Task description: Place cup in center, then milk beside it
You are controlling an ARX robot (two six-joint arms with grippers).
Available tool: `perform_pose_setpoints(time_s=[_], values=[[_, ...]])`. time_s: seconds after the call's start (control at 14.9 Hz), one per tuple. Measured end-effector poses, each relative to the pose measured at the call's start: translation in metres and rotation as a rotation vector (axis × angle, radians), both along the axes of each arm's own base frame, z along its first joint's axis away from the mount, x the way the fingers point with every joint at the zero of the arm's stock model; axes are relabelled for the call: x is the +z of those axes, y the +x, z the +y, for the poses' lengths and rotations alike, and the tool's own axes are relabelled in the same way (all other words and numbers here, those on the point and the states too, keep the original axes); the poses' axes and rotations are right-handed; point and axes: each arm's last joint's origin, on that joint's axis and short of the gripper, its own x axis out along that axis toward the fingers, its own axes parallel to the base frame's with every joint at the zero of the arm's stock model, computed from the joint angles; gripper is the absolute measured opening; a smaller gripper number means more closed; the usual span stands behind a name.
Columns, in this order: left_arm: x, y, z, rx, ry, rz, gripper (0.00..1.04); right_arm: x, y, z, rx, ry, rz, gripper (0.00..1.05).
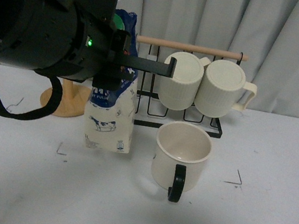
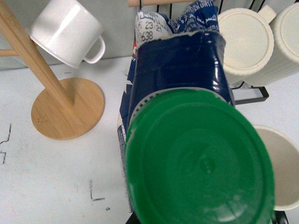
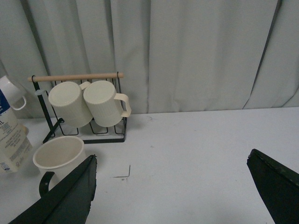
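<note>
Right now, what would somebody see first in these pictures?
A giant green cap fills the left wrist view. In the front view the milk is just left of the cup, with the big black left arm over it. Two ribbed mugs hang on a rack behind them.

R pincer (image 3: 172, 157) spread wide, cup (image 3: 60, 164) nr milk (image 3: 10, 136).

Left wrist hugs milk (image 2: 196, 154) — front apparently shares it
</note>
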Motion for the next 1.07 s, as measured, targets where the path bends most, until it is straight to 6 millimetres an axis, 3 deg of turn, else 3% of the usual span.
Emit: perform_pose_setpoints(time_s=[0.47, 0.74, 0.8, 0.94, 1.07], values=[[-0.008, 0.000, -0.007, -0.012, 0.003, 0.012, 0.03, 0.000, 0.000, 0.000, 0.000, 0.000, 0.000, 0.98], [-0.042, -0.007, -0.029, -0.031, 0.015, 0.077, 0.03, 0.000, 0.000, 0.000, 0.000, 0.000, 0.000, 0.98], [-0.044, -0.008, -0.029, -0.023, 0.005, 0.085, 0.07, 0.000, 0.000, 0.000, 0.000, 0.000, 0.000, 0.98], [-0.041, -0.006, -0.030, -0.010, -0.025, 0.088, 0.29, 0.000, 0.000, 0.000, 0.000, 0.000, 0.000, 0.98], [-0.036, -0.008, -0.029, -0.007, -0.072, 0.109, 0.62, 0.000, 0.000, 0.000, 0.000, 0.000, 0.000, 0.98]])
